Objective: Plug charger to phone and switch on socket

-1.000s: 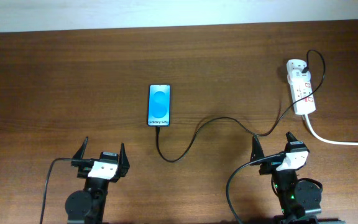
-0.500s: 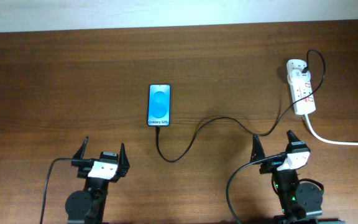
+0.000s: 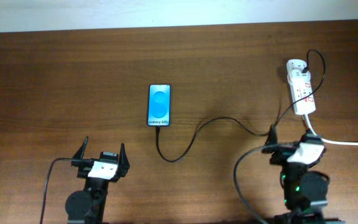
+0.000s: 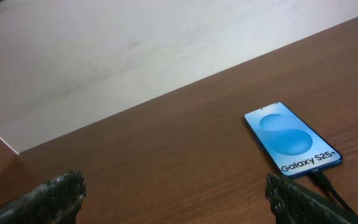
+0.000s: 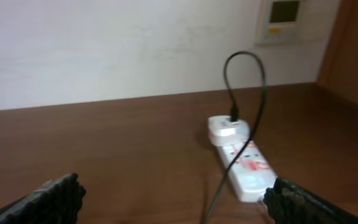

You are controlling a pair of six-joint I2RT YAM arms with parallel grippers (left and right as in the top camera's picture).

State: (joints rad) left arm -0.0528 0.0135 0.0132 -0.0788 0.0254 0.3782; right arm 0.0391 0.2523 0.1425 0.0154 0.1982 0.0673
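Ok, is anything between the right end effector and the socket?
Only cabling: the charger runs between the right end effector and the socket, and the white cord leaves the socket's near end.

Right end effector (image 3: pixel 289 142): shifted rightward in the lower right of the frame, jaws spread wide, now just below the white elongated power strip (image 3: pixel 301 90).
Right arm's black cable (image 3: pixel 239 180): loop swung rightward too.

Two robot arms sit along the bottom edge of the overhead view. The left gripper (image 3: pixel 104 145), at lower left, points up the frame, its two fingers spread wide and holding nothing. The right gripper (image 3: pixel 289 134), at lower right, is likewise spread wide and empty.
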